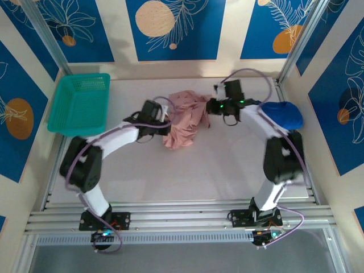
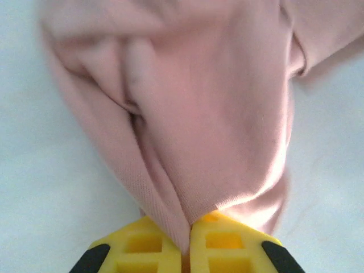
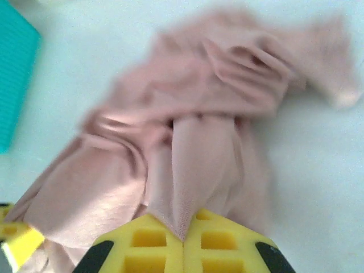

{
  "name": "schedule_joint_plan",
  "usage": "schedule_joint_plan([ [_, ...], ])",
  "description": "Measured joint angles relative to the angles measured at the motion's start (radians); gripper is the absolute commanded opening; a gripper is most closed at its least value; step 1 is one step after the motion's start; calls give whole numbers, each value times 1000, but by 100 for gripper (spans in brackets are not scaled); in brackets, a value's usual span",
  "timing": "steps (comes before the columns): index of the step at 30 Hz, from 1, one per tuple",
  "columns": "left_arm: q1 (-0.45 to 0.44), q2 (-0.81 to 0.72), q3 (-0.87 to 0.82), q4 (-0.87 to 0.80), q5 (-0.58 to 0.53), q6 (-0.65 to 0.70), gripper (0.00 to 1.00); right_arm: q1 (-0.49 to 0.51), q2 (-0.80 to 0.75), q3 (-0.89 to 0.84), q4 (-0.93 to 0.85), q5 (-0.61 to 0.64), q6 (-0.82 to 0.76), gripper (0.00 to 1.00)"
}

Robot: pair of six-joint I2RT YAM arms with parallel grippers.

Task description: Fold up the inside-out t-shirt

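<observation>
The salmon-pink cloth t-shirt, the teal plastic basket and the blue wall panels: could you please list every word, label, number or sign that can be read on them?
There is no readable text.
Dusty salmon-pink cloth t-shirt: plain, no print or label visible.
Teal plastic mesh basket: no lettering.
Blue wall panels: only white leaf outlines and orange circles, no words.

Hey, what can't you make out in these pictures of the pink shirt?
Top view: t-shirt bunched up; sleeves and collar indistinguishable.
Left wrist view: left gripper cut off by bottom edge.
Right wrist view: t-shirt blurred; teal basket cut off by left edge.
</observation>
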State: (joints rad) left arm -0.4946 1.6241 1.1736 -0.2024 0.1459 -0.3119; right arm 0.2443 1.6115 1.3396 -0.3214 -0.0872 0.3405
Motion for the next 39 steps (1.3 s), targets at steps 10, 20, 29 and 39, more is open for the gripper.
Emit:
schedule_joint_plan([
  [10,43,-519,202,43,-122,74,6,-8,-534,132,116,-19,-28,0],
  [20,43,-443,203,-32,-238,117,27,-5,-451,153,50,-27,-26,0],
  [29,116,149,428,-184,-297,98,79,-93,133,366,-57,114,-16,68],
  [39,119,-310,-125,-136,-179,-34,83,262,-153,-284,-171,185,1,71],
])
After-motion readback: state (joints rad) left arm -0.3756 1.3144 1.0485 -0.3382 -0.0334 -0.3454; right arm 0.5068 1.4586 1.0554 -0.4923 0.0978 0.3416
